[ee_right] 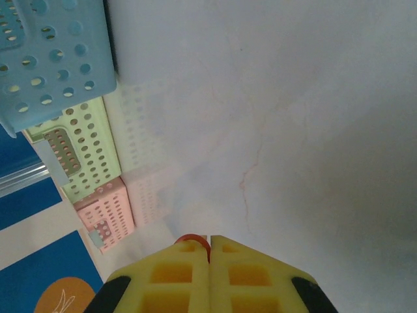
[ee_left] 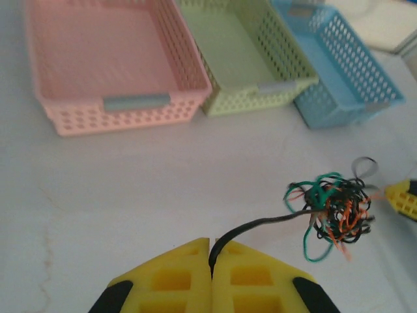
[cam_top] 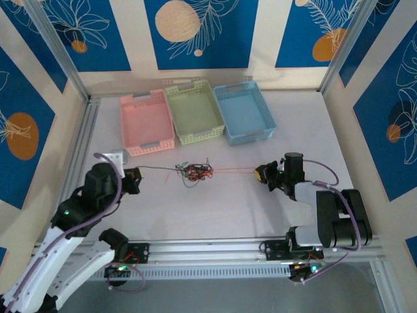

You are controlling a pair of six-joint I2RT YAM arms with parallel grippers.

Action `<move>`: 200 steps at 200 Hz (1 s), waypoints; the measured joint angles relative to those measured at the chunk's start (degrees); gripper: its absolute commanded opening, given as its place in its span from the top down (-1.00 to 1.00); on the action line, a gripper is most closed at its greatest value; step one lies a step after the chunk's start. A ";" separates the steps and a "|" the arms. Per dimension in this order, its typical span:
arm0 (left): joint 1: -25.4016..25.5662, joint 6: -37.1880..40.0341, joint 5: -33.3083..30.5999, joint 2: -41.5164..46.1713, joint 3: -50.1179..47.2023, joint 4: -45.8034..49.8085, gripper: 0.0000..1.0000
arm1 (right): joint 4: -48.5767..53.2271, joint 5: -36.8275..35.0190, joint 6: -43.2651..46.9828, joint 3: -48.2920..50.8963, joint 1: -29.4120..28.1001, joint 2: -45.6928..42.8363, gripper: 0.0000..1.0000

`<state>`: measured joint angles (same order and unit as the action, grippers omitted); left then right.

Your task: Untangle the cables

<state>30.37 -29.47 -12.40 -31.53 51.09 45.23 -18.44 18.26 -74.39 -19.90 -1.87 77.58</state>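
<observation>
3 baskets [cam_top: 195,137] | 1 cables [cam_top: 195,172] tangle | left gripper [ee_left: 210,244] grips black | right gripper [ee_right: 209,240] grips red

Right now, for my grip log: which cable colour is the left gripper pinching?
The black cable: it alone runs from the tangle into the shut left gripper.

Blue leaf-print wall panels [cam_top: 228,39] (orange discs among them) ring a pale tabletop [cam_top: 221,208] — aluminium posts [cam_top: 62,57] at corners.
</observation>
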 measured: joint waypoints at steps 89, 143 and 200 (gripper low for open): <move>0.02 8.76 -11.04 -0.13 15.96 15.04 1.00 | -1.70 2.84 -1.09 0.22 -0.35 -2.45 1.00; 0.02 13.40 -13.55 -0.02 22.95 19.52 1.00 | -1.92 4.57 -1.11 0.22 -1.16 -3.96 1.00; 0.00 14.01 -8.52 -0.39 22.32 18.12 1.00 | -1.29 2.82 -1.07 0.20 -1.27 -3.96 1.00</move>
<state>30.37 -15.46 -20.93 -31.92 73.41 63.35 -19.73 21.08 -75.46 -19.70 -3.14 73.63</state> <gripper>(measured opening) 0.065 0.051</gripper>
